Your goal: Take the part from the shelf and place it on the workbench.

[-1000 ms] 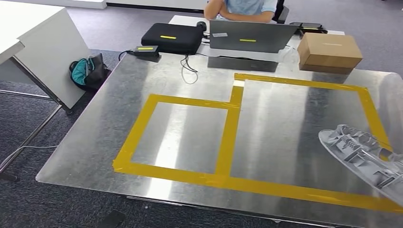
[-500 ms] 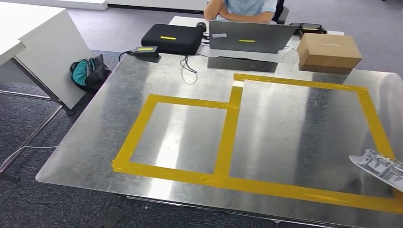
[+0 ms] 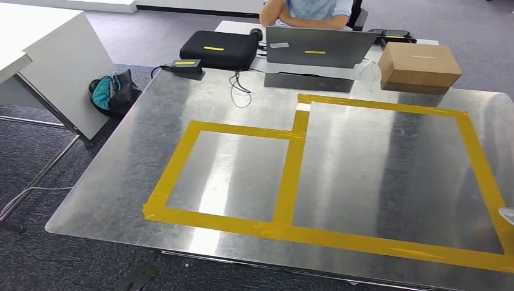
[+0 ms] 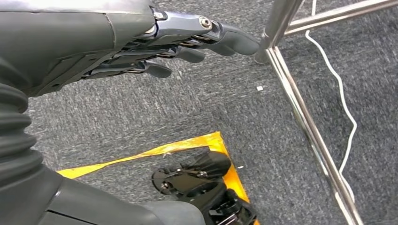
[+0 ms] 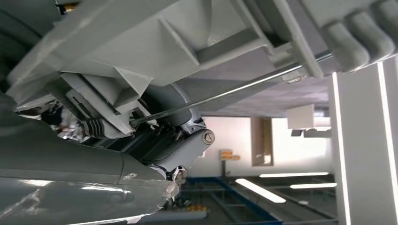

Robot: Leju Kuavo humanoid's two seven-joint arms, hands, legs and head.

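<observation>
Head view: shiny metal surface (image 3: 363, 157) marked with yellow tape (image 3: 291, 176) into 2 rectangles, both bare. Pale sliver of the grey part (image 3: 508, 213) just showing at the near right corner of the big rectangle. Beyond the far edge, a laptop (image 3: 318, 47), a black case (image 3: 218, 48), a cardboard box (image 3: 419, 65) and a seated person (image 3: 309, 11).

Left wrist view: left hand (image 4: 187, 44) hanging over grey carpet, fingers apart and holding nothing, near a steel table leg (image 4: 277, 28); yellow floor tape (image 4: 155, 152) below it.

Right wrist view: right hand (image 5: 173, 145) wrapped under the ribbed grey plastic part (image 5: 155, 42), pressed right against the palm; ceiling lights beyond.

Judged step: carrying, with the part gripped and not yet set down. Next move probably calls for bringing the right hand over the larger taped rectangle, lowering level until the part rests flat, then spreading the fingers.
</observation>
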